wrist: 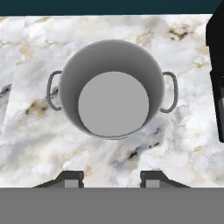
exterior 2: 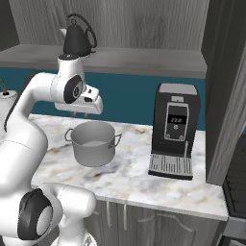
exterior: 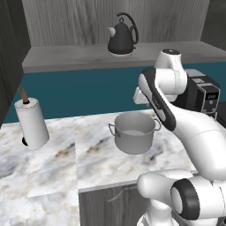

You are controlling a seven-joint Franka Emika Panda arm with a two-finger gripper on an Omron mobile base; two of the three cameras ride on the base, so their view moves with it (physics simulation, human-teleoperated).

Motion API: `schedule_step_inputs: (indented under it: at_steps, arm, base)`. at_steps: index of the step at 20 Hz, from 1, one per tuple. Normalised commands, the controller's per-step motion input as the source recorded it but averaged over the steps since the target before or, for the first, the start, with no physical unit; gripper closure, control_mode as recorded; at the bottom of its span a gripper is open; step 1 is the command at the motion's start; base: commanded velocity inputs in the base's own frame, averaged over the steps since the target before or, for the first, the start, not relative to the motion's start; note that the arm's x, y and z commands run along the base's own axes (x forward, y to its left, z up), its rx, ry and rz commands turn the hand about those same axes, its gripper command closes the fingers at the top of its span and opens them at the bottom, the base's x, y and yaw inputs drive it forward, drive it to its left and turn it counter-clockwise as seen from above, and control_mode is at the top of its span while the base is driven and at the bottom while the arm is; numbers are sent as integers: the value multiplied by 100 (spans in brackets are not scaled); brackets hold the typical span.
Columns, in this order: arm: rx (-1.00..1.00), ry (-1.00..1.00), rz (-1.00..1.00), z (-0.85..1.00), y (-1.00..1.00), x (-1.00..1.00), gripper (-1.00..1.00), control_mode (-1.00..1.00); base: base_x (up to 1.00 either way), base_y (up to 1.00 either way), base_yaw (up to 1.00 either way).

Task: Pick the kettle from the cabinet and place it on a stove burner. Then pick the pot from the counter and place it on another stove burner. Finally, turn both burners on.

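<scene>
I have the claw [wrist: 112, 178] hanging above the pot [wrist: 112, 89], looking straight down into it. Its two dark fingertips [wrist: 70, 178] stand apart at the bottom of the hand view with bare marble between them; they grip nothing and touch nothing, so the claw is released. The pot sits upright on the white marble tabletop [exterior: 48, 159], lidless, with its two loop handles out to either side. From the left base view the pot [exterior: 133, 132] stands just to the left of the bent white arm. In the right base view I see the pot [exterior 2: 92, 142] on the tabletop [exterior 2: 139, 178], with a black coffee machine [exterior 2: 174, 130] near it on the right. The kettle [exterior: 122, 39] stands upright on the grey shelf of the cabinet [exterior: 79, 57], well above and behind the pot. A paper towel roll [exterior: 32, 122] stands at the tabletop's left.
</scene>
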Motion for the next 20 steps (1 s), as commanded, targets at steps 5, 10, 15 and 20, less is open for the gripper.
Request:
schedule_step_inputs:
  at_steps: [5, 10, 15, 20]
  arm:
    - [0, -6, 2, 0, 0, 0, -100, -100]
    - [0, -9, 3, 13, 0, 0, -100, -100]
    - [0, -9, 8, 27, 0, 0, -100, -100]
    - [0, -9, 11, 47, -2, 2, -100, -100]
  base:
    - [0, 0, 0]
    - [0, 0, 0]
    - [0, 0, 0]
    - [0, 0, 0]
